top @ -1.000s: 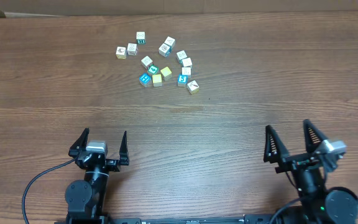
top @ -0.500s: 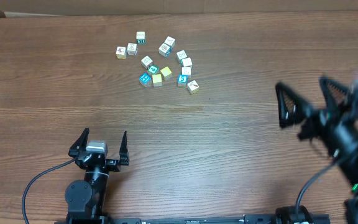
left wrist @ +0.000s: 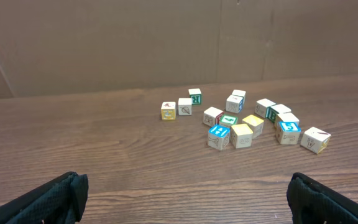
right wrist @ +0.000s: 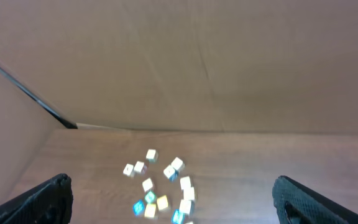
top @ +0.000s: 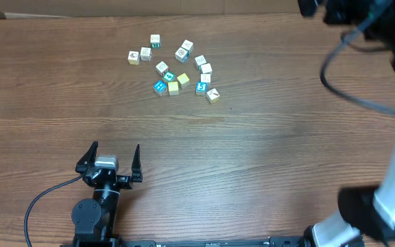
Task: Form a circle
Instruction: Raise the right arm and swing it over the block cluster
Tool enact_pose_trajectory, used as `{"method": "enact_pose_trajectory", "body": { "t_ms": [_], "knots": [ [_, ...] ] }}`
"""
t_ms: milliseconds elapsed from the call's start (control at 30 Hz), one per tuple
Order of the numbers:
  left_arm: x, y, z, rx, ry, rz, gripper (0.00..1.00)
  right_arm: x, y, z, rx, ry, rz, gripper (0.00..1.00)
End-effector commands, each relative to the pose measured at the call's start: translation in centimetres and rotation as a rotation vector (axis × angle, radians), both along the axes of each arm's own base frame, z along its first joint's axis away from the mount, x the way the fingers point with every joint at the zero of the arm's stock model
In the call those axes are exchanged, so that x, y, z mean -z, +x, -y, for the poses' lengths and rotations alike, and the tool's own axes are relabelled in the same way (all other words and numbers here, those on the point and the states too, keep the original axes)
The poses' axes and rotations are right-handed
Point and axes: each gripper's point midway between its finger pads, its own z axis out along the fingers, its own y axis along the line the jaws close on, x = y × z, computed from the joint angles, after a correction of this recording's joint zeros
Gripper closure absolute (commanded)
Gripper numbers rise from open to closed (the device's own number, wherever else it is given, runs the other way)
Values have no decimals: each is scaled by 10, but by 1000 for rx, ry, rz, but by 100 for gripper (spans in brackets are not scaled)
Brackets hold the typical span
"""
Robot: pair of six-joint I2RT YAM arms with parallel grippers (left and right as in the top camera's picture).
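The cubes [top: 169, 77] are seen in a loose, irregular cluster on the far half of the bench [top: 266, 137], left of centre. A blue H cube [left wrist: 219, 132] is found at the cluster's near side, just beside a tan cube [left wrist: 241, 135]. The left hand [top: 114, 156] is held wide open, low by the bench's near edge, well apart from the cubes. The right hand [right wrist: 171, 181] is held high over the bench, fingers spread wide. Nothing is gripped by either.

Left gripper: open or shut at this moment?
Open. In the overhead view the left gripper has its jaws standing wide apart, with nothing between them.
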Motion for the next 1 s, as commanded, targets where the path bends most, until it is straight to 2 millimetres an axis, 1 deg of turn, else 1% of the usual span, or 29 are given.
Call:
{"method": "enact_pose_trajectory", "body": {
  "t_ms": [0, 133, 233, 333, 400, 467, 533, 600, 767, 900, 967],
  "knots": [
    [0, 0, 0, -1, 12, 7, 0, 7, 21, -18, -86, -15, 21, 0],
    [0, 0, 0, -1, 12, 7, 0, 35, 61, -39, -151, -69, 28, 0],
    [0, 0, 0, -1, 12, 7, 1, 54, 82, -53, -177, -81, 20, 0],
    [0, 0, 0, -1, 12, 7, 0, 74, 104, -74, -206, -89, 21, 0],
    [0, 0, 0, -1, 12, 7, 0, 89, 120, -86, -188, -113, 22, 0],
    [0, 0, 0, -1, 12, 7, 0, 106, 132, -93, -153, -163, 16, 0],
    [0, 0, 0, -1, 12, 7, 0, 122, 139, -104, -164, -225, 14, 0],
    [0, 0, 0, -1, 12, 7, 0, 141, 142, -121, -212, -270, 7, 0],
    [0, 0, 0, -1, 12, 7, 1, 177, 149, -151, -262, -285, -39, 0],
    [0, 0, 0, -1, 12, 7, 0, 194, 155, -163, -277, -289, -47, 0],
    [0, 0, 0, -1, 12, 7, 1, 195, 156, -166, -280, -288, -41, 0]
  ]
}}
